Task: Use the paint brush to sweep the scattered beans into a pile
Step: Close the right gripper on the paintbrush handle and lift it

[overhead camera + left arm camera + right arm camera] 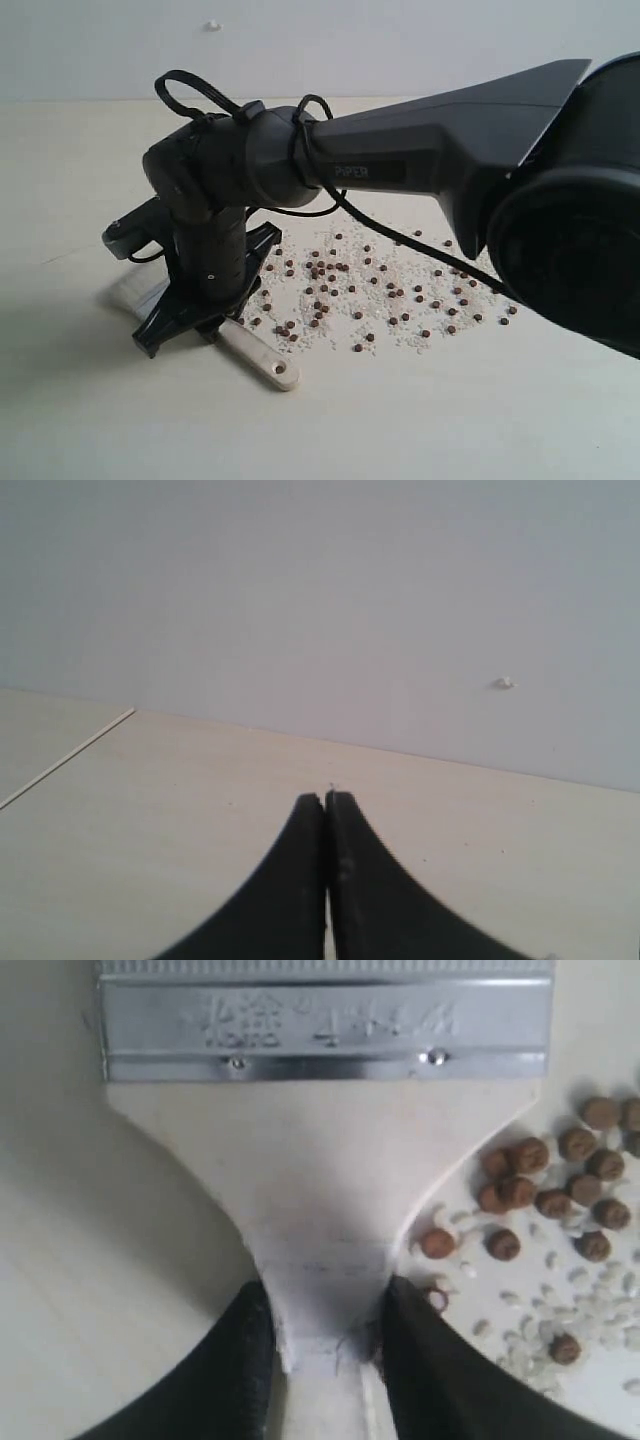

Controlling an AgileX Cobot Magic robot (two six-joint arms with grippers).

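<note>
Snugly — right pincer [325, 1305] grips flat wooden paint brush [320, 1180]

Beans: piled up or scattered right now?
Scattered. The beans lie spread loosely over the table, mixed with whitish crumbs; no mound shows.

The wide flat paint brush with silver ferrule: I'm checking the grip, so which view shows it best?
The right wrist view: the paint brush fills it, the right gripper closed on its handle. The exterior view shows little beyond its handle end, the arm hiding the rest. The left wrist view shows none.
</note>
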